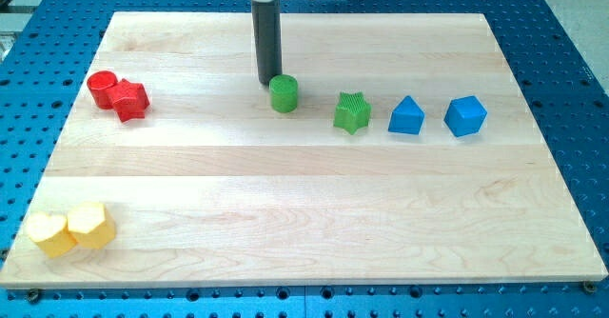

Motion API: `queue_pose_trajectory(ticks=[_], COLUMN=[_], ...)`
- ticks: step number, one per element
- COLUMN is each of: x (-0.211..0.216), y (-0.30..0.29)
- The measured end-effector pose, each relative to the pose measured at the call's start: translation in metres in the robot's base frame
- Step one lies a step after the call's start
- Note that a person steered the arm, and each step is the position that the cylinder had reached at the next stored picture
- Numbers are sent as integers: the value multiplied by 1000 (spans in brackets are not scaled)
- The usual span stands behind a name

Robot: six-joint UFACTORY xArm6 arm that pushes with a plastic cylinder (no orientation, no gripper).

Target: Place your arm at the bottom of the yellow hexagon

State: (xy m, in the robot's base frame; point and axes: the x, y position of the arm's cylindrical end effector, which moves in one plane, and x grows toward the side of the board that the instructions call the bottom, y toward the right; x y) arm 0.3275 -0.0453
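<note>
The yellow hexagon (91, 225) lies near the board's bottom left corner, touching a yellow heart (48, 234) on its left. My tip (266, 81) is far away, in the upper middle of the board, just to the upper left of the green cylinder (284, 93) and about touching it. The dark rod rises straight up from the tip to the view's top.
A red cylinder (102, 87) and a red star (128, 99) touch each other at the left. A green star (352, 112), a blue triangular block (406, 116) and a blue hexagon-like block (465, 116) stand in a row at the right. The wooden board (304, 213) rests on a blue perforated table.
</note>
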Motion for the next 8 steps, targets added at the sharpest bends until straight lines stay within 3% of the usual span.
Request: queue_pose_trajectory(ticks=[4, 5, 7, 8], x=[35, 20, 86, 120], y=[35, -12, -124, -122])
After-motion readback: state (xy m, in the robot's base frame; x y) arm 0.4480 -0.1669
